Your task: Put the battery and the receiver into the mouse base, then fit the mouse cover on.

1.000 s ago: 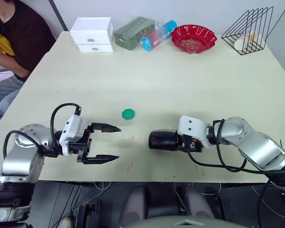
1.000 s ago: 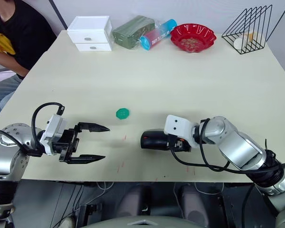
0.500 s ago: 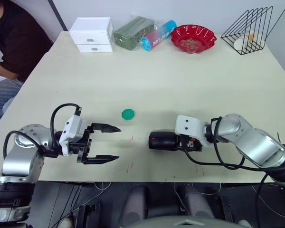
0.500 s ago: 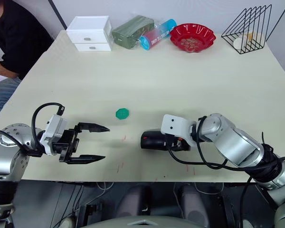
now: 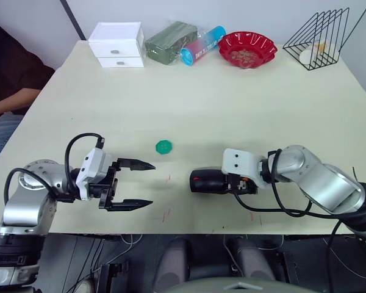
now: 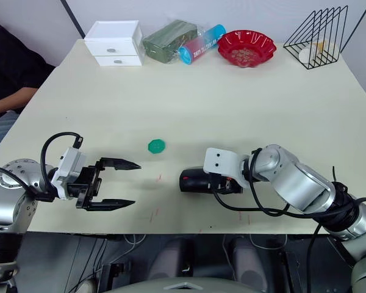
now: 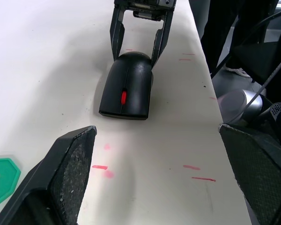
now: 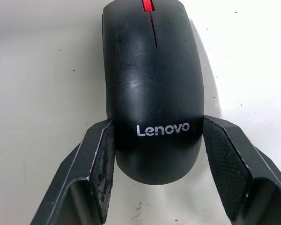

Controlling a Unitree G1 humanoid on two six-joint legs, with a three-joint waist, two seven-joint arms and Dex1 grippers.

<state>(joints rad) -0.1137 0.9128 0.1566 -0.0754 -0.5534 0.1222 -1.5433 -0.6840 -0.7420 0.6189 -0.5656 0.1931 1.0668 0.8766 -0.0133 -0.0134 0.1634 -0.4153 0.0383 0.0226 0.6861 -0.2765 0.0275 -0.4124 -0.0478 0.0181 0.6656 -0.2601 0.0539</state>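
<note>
The black mouse (image 5: 206, 181) lies near the table's front edge, its red scroll wheel (image 8: 148, 5) pointing toward my left arm. The glossy mouse cover (image 8: 154, 93), marked Lenovo, sits on the mouse base and hides most of it. My right gripper (image 5: 224, 182) straddles the mouse's rear, both pads (image 8: 105, 154) touching its flanks. Further left, my left gripper (image 5: 151, 184) is open and holds nothing, well apart from the mouse (image 7: 129, 84) it faces. The battery and the receiver are hidden.
A small green octagonal piece (image 5: 164, 146) sits between the grippers, a little farther back. Along the far edge stand a white drawer box (image 5: 118, 44), a green pack (image 5: 171, 41), a blue tube (image 5: 204, 44), a red bowl (image 5: 249, 49) and a wire rack (image 5: 322, 39). A person (image 5: 12, 91) sits at the left.
My right wrist has crept slightly left, closer over the mouse's rear; the mouse barely shifted. The person at the left has leaned back. My left arm has not moved.
</note>
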